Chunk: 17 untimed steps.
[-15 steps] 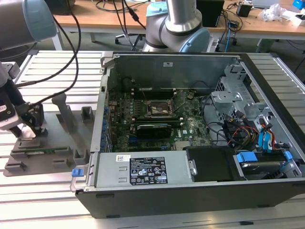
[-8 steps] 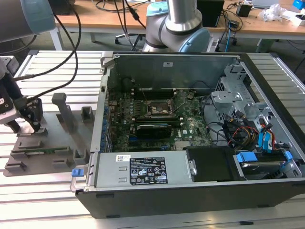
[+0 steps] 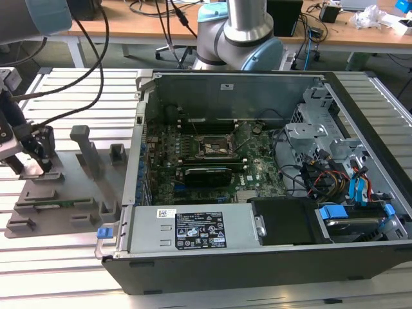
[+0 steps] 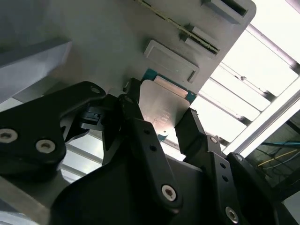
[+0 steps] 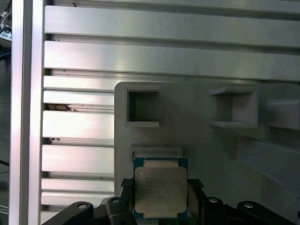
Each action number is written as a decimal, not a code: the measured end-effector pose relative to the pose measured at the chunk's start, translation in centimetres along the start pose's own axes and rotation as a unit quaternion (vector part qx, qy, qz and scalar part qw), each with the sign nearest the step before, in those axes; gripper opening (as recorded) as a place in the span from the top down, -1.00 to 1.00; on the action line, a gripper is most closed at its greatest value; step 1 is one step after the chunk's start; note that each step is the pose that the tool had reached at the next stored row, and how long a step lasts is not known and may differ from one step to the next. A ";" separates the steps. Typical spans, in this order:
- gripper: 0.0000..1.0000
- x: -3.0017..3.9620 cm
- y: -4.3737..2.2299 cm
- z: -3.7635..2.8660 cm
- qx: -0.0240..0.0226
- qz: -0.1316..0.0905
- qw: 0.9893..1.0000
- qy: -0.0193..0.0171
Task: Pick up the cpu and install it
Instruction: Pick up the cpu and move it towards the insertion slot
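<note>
Snagging is judged the main risk: the open computer case is set just beside the grey holder tray, on the exterior view's right of it, and its raised wall could be struck if the chip is carried across low. Over the tray, the tool is closed on the cpu, which appears lifted clear of the tray, its two opposite edges pinched by the black fingers. Only thin edges are held, so the cpu could be tilted or let slip if carried unevenly, or caught on the low ledge near it on the tray. Beyond the tray, wooden desks are seen along the room's back. Beneath the tray, a slatted aluminium table is laid, and a dropped chip could be lodged in its grooves.
</note>
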State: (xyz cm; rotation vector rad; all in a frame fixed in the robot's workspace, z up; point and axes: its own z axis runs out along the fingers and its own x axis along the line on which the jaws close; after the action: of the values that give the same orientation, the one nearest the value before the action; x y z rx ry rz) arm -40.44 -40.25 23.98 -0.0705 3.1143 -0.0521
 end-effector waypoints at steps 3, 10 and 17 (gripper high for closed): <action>-0.09 -0.02 -0.03 -0.92 0.000 0.000 1.000 0.000; -0.09 -0.06 -0.08 -2.36 0.000 0.000 1.000 0.000; -0.09 -0.08 -0.10 -3.03 0.000 0.000 1.000 0.000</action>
State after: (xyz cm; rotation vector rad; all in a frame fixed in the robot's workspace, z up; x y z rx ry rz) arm -40.44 -40.25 27.01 -0.0705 3.1143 -0.0521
